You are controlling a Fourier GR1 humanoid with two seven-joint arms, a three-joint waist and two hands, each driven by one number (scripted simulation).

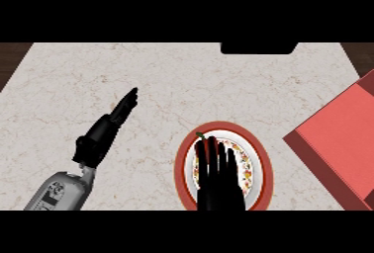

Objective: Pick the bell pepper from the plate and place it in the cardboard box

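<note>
From the head view we take the plate [182, 163] as our landmark: a red-rimmed plate with a speckled white centre, lying on the pale stone counter [182, 79] near the lower edge of what we see. Our right hand [217, 178] lies directly over the plate, coming in from below, its fingers straight and held together, pointing away from us toward the plate's far rim. We judge it is placed so because the pepper [199, 134] lies under it: only a small green and red tip shows at the far-left rim of the plate, just past the fingertips, and the rest is hidden by the hand. The fingers are not curled round anything we can see, so we read the hand as open above the pepper, not yet grasping it. Our left hand [113, 121] is well to the left of the plate, over bare counter, its fingers straight and pointing up and away; it rests there, we think, to stay out of the working hand's path. To the right of the plate, apart from it, lies the box [343, 133], reddish and set at an angle, running off the right edge; that is where the pepper must go. Beyond the plate, at the counter's far edge, sits a dark object [259, 48] we cannot identify. The pick seems just begun.
</note>
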